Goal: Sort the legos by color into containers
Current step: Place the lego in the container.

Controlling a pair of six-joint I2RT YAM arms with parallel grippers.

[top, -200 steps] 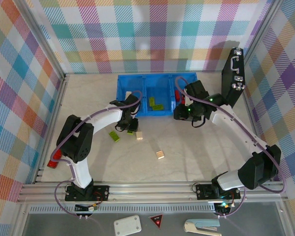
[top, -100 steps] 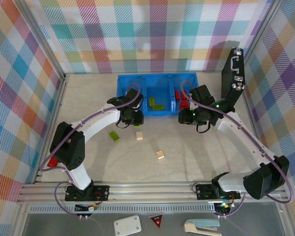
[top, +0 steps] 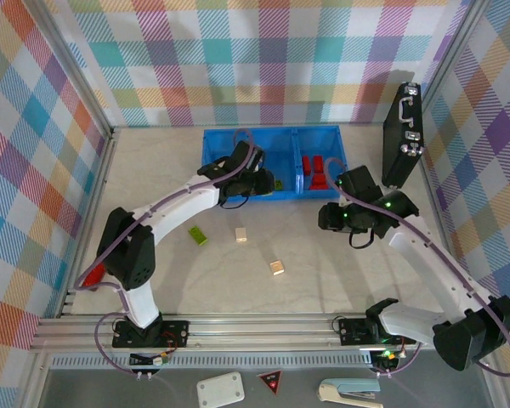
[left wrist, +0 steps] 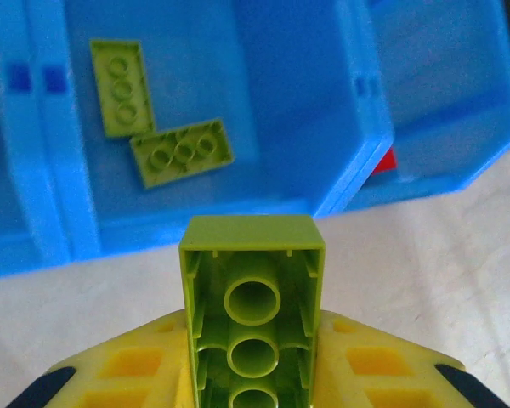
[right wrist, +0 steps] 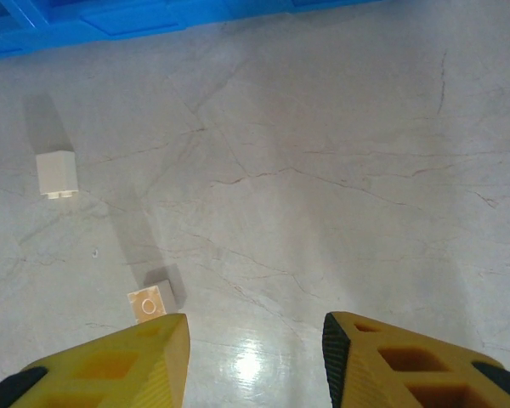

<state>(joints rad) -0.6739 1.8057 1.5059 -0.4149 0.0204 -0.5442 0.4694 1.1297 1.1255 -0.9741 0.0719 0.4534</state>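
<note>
Left gripper (left wrist: 253,361): clamped on a lime brick (left wrist: 253,272), whose hollow underside faces the wrist camera between the yellow fingers (left wrist: 136,370).
Left gripper's place: at the near wall of the blue tray (left wrist: 348,136), in front of its middle compartment.
Middle compartment: two green bricks (left wrist: 183,151) lie flat and hollow undersides up, touching at a corner.
Right compartment: red bricks (top: 317,170) are piled together.
Right gripper (right wrist: 255,357): jaws partly apart with nothing between them — it hangs over bare table (right wrist: 365,170), near the tray's right end.
Loose on the table: two tan bricks (right wrist: 55,174) (right wrist: 150,302) and one green brick (top: 198,235), all well apart.
</note>
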